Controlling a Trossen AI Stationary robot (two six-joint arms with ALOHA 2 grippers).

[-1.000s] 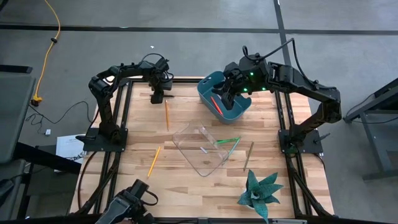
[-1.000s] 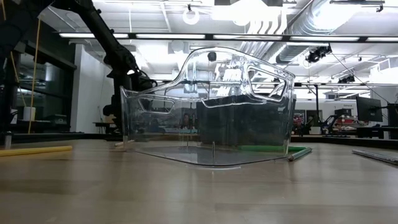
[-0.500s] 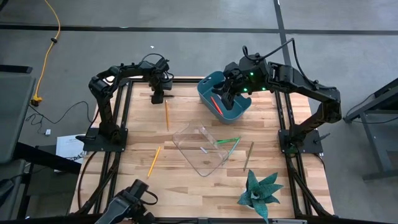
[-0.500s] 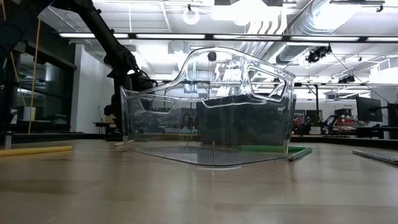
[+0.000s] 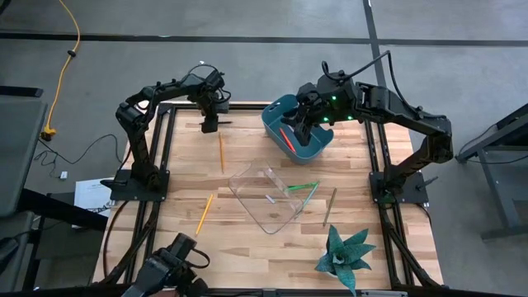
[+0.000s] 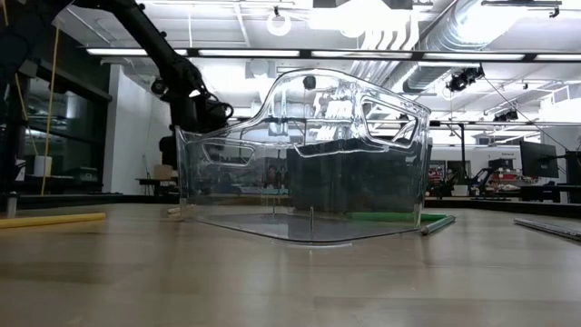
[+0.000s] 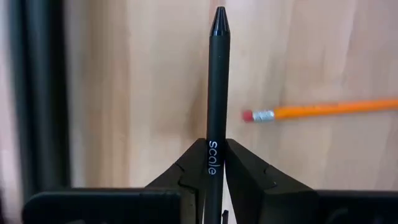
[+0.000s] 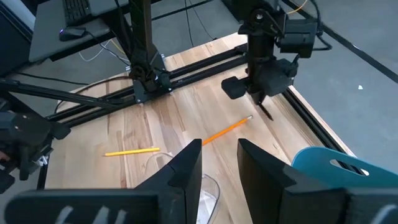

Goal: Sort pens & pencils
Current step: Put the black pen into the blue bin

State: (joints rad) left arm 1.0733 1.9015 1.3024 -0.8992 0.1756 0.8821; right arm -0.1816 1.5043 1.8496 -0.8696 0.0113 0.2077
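Note:
My left gripper (image 5: 209, 124) stands over the table's far left corner, shut on a black pen (image 7: 216, 87) whose tip (image 8: 268, 114) points sideways. An orange pencil (image 5: 221, 151) lies on the wood just near of it, its eraser end (image 7: 256, 115) beside the pen. A second pencil (image 5: 204, 214) lies farther toward the near edge. My right gripper (image 5: 306, 129) hangs open over the teal bin (image 5: 276, 111), which holds a red-orange pen (image 5: 286, 137). Green pens (image 5: 302, 188) lean on the clear bin (image 5: 268, 198). A dark pen (image 5: 330, 206) lies to its right. My left gripper pinches the black pen between its two fingers on the barrel at the printed word (image 7: 213, 149). The fingers come from above, pointing down, and stand across the pen. The pen hangs lifted clear of the wood, its pointed end (image 7: 218, 14) sticking out well to one side of the fingertips.
A spiky teal plant (image 5: 342, 256) sits at the near right corner. Black frame rails (image 5: 169, 148) run along the table's left and right sides. Bare wood (image 5: 247, 140) lies between the two bins and the left pencil. The clear bin fills the middle of the low view (image 6: 304, 154).
My left gripper has risen a little over the far left corner, still shut on the black pen, and its arm stands higher in the low view. My right gripper has kept still over the teal bin.

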